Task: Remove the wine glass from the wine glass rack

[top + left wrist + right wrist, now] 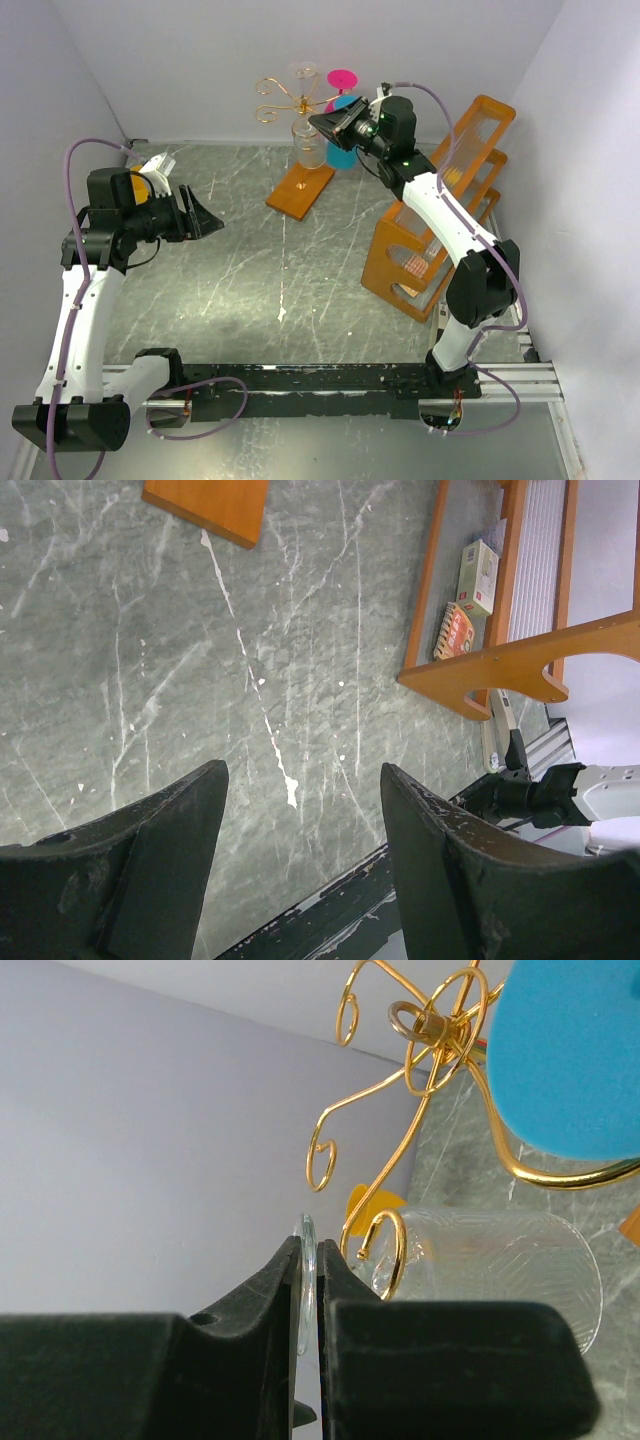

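The wine glass (308, 142) hangs bowl-down on the wine glass rack (283, 100), a gold wire stand with scroll arms on a flat orange base (300, 190). In the right wrist view the clear bowl (500, 1260) sits behind a gold hook of the rack (440, 1030). My right gripper (310, 1260) is shut on the thin clear foot disc (307, 1235) of the glass; from above, the right gripper (320, 120) sits just right of the rack's stem. My left gripper (205, 222) hovers open over the table at the left. Nothing lies between the left gripper's (305, 780) fingers.
A blue glass and a pink glass hang from the rack's right side, close to my right gripper. A big orange frame with clear panels (440, 220) fills the right side. The rack's base corner (215, 505) shows in the left wrist view.
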You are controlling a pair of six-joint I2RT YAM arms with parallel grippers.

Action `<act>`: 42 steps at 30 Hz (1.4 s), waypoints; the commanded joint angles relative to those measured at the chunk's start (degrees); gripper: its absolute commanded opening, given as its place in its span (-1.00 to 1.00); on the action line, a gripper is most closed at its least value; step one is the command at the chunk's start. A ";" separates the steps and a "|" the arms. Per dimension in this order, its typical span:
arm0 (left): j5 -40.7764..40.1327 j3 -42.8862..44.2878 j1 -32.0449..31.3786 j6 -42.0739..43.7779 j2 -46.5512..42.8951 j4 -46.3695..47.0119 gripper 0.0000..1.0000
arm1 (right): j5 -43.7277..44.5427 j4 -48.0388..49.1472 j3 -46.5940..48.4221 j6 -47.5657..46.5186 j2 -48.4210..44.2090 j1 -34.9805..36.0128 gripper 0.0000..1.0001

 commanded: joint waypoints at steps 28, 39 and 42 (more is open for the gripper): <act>-1.30 1.27 -0.46 1.58 -1.27 -0.01 0.46 | 8.82 -3.79 9.65 -2.91 4.19 2.90 -1.00; -0.92 0.75 -0.47 1.61 -1.51 0.29 0.46 | 13.78 -4.42 9.94 -3.29 4.34 2.98 -1.00; -0.98 0.80 -0.54 1.77 -1.63 0.17 0.46 | 16.09 -4.85 9.51 -3.97 3.63 2.99 -1.00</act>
